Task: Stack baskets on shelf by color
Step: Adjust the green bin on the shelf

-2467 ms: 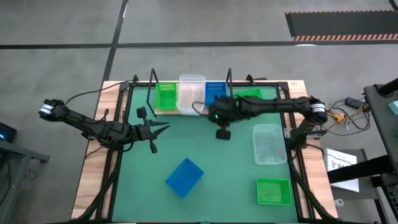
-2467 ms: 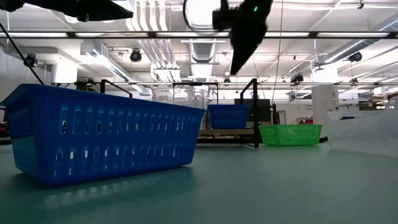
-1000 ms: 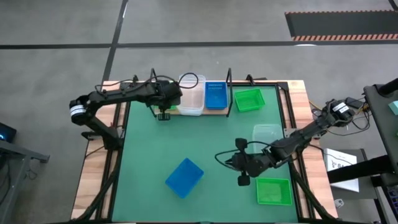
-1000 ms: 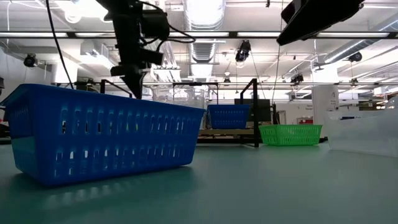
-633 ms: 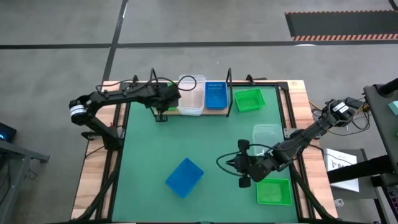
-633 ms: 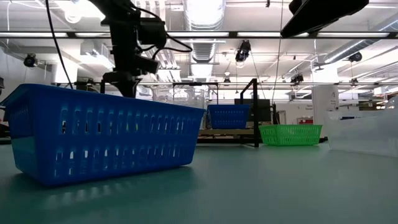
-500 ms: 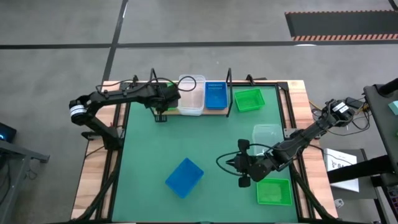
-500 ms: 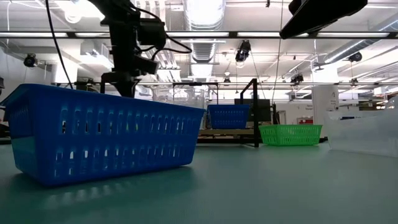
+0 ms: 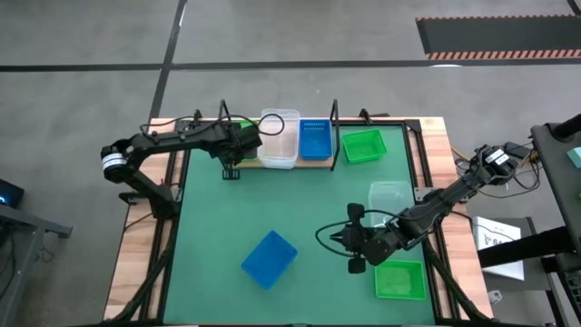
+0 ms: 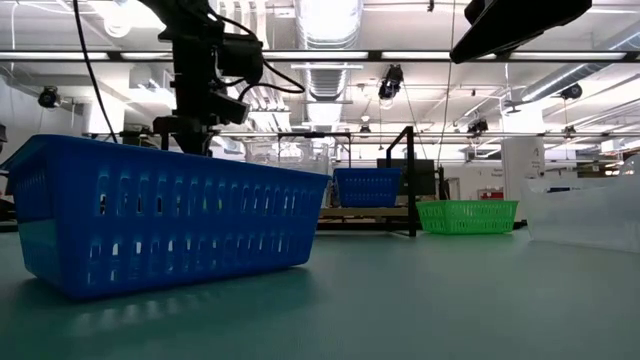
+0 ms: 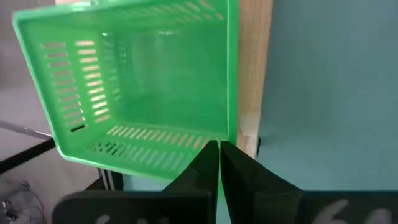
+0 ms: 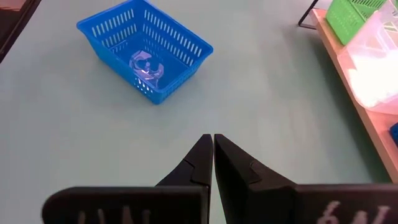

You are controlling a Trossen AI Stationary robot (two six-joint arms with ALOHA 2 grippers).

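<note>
The left pincer (image 9: 231, 172), its fingers pressed together and holding nothing, hangs at the front edge of the shelf (image 9: 247, 164) at about 11 o'clock on the counter (image 9: 300, 204), its tips just beside the near rim of the green basket (image 11: 137, 81) standing at the shelf's left end, with a clear basket (image 9: 280, 138) and a blue basket (image 9: 316, 136) beside it along the board. The right pincer (image 9: 338, 238), fingers likewise together and empty, hovers over the green mat at about 5 o'clock, between the loose blue basket (image 9: 269, 258) at 7 o'clock and a green basket (image 9: 399, 280) near the front right corner. Another clear basket (image 9: 392, 197) sits at 3 o'clock and one more green basket (image 9: 364, 145) lies just off the shelf's right end at 1 o'clock.
</note>
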